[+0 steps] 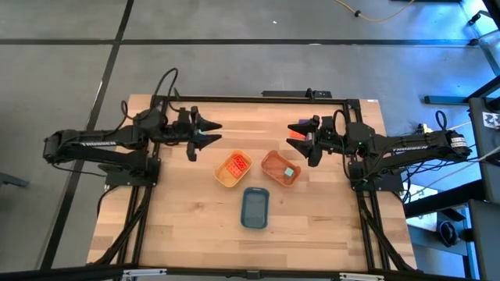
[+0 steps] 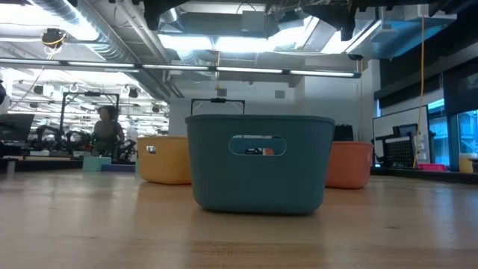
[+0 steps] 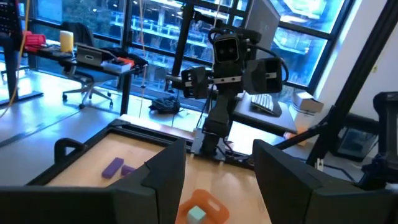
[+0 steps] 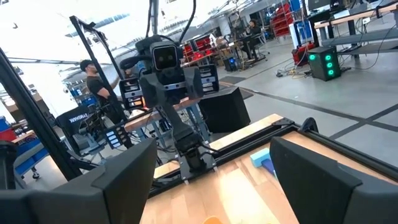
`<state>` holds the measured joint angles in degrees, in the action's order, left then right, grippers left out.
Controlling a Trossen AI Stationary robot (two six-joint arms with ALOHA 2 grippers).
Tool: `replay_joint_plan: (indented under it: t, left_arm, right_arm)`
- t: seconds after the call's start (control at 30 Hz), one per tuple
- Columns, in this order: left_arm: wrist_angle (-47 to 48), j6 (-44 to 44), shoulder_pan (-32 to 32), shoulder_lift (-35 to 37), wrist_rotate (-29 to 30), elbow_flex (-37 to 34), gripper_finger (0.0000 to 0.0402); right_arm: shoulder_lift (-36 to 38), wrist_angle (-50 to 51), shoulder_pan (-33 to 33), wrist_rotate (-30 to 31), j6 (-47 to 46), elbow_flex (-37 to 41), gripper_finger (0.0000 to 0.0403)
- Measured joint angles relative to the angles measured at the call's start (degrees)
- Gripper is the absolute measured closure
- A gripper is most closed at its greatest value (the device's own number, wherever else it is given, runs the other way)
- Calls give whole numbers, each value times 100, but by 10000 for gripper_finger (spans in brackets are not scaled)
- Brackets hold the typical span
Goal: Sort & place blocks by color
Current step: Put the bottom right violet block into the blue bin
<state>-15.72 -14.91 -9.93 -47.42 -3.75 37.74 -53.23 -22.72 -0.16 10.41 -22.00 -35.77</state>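
On the wooden table (image 1: 180, 234), around its centre in the high view, sit three small trays: the yellow tray (image 1: 234, 169) just toward 9 o'clock, the orange tray (image 1: 280, 168) just toward 3, and the blue tray (image 1: 255, 207) toward 6. They are near each other but not touching.

Red-orange blocks (image 1: 239, 164) lie inside the yellow tray. One teal block (image 1: 289, 172) lies in the orange tray, and the left wrist view shows it there too (image 3: 198, 213). Whether the blue tray holds anything I cannot tell.

The left gripper (image 1: 205, 133) hangs at about 10 o'clock, off the yellow tray and raised over the table. Its fingers (image 3: 155, 186) are spread, with nothing between them - released. Two purple blocks (image 3: 118, 167) lie loose on the wood beyond it, side by side.

The right gripper (image 1: 299, 134) hangs at about 2 o'clock, pointing at the left one across the trays. Its fingers (image 4: 124, 180) stand wide apart with nothing gripped - released. Light blue blocks (image 4: 263, 160) lie on the table past its finger, near the frame rail. From above, a teal glint shows at the left gripper's tip and a red-orange one at the right's; whether these are loose blocks on the table below I cannot tell.

Low view: the blue tray (image 2: 260, 168) stands in front, with the yellow one (image 2: 166, 158) and the orange one (image 2: 349, 164) behind it. A person (image 2: 108, 131) stands in the room beyond.
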Motion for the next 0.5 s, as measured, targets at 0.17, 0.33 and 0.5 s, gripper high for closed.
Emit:
replay_joint_plan:
  t: [0.17, 0.33, 0.5]
  left_arm:
    - [-50, 1, 0, 0, -16, 0, 224]
    - [-48, 1, 0, 0, -17, -2, 224]
    - [-48, 1, 0, 0, -18, -2, 224]
  right_arm:
    - [0, 0, 0, 0, 0, 0, 87]
    - [0, 1, 0, 0, 0, 0, 87]
    - [0, 85, 2, 101, -236, 0, 87]
